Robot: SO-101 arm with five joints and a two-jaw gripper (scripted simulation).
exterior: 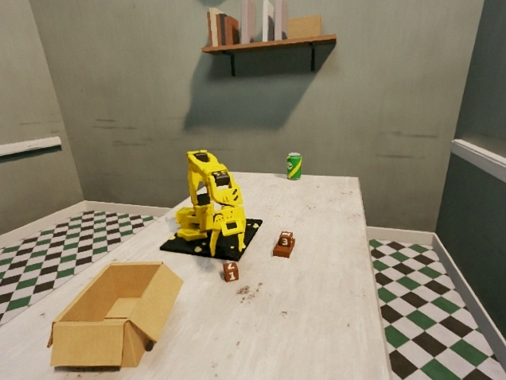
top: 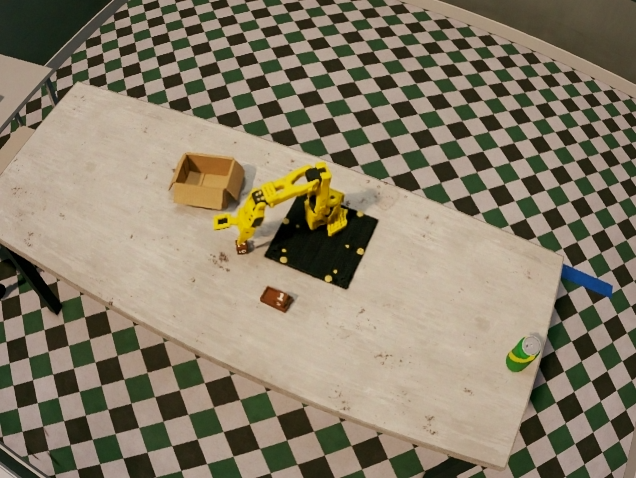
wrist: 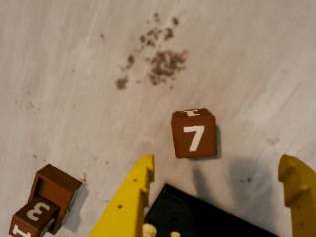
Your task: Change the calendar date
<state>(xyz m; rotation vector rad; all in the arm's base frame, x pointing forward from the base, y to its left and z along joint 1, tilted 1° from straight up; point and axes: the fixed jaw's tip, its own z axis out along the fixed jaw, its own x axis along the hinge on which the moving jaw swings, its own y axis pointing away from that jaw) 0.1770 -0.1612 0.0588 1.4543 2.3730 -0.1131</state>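
My gripper [top: 242, 239] [exterior: 227, 251] [wrist: 216, 161] is open and empty, pointing down just above and on the robot's side of a loose brown cube. That cube [top: 241, 248] [exterior: 231, 272] [wrist: 194, 134] sits flat on the table, with a 7 on top and a 1 on the side toward the exterior camera. The brown tray [top: 268, 296] [exterior: 281, 251] [wrist: 61, 174] stands apart from it, one half empty. The other cube [top: 281, 298] [exterior: 285, 238] [wrist: 32, 216] sits in the tray's other half, with a 3 facing the empty half and a 1 on top. The month's name and front digits are not readable.
The arm's black base mat [top: 308, 256] [exterior: 184, 246] [wrist: 185, 211] lies beside the loose cube. An open cardboard box [top: 197, 197] [exterior: 87, 343] stands on the cube's other side. A green can [top: 521, 354] [exterior: 293, 166] stands near the table's far end.
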